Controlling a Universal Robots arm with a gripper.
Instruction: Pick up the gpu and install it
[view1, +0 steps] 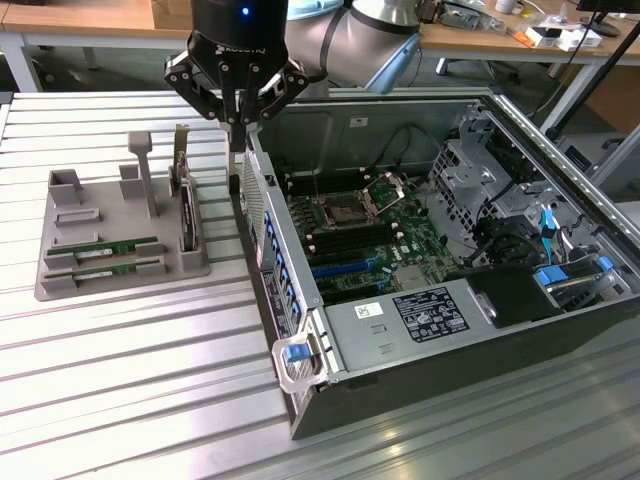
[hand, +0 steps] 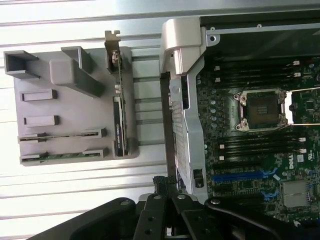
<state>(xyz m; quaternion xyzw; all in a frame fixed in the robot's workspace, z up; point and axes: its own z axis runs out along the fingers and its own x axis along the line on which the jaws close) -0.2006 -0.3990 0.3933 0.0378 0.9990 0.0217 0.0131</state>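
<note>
Gripper (view1: 237, 148), fingers pressed together and apparently empty, hangs over the wall of the open computer case (view1: 420, 410) that faces the gray holder (view1: 70, 222). Holder stands just beside the case. The gpu (view1: 110, 249), a dark card with a metal bracket, stands slotted in the holder, beside two green sticks (view1: 105, 268).

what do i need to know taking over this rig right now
Hand: shut, nothing seen in it, up by the open computer case's rear wall, beside the gray holder.
Gpu: dark card with a metal bracket, standing in the holder beside two alike green sticks.
Done: nothing that shows.
Left: pickup and install.
</note>
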